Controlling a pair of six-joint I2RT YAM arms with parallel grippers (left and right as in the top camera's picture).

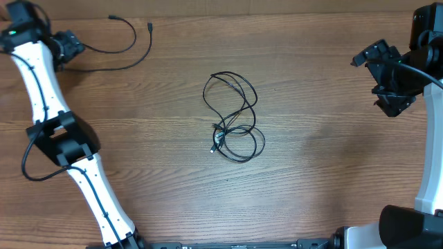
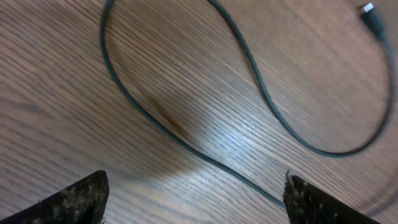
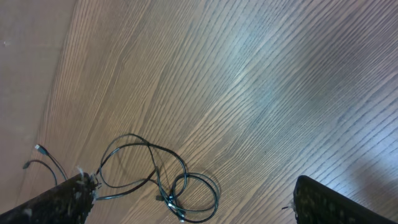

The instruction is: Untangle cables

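Our left jaws and right jaws gape empty over grained wooden tabletop (image 1: 311, 83). Thin black cables (image 1: 223, 130) lie looped, lengthwise front-to-back.

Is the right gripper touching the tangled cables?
No, the right gripper sits far to the right, well apart from the tangled cables.

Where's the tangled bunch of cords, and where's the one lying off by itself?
tangled cables (image 1: 222, 131): overhead view, on the knot low in the bundle.
separate cable (image 1: 150, 28): overhead view, on its plug tip.
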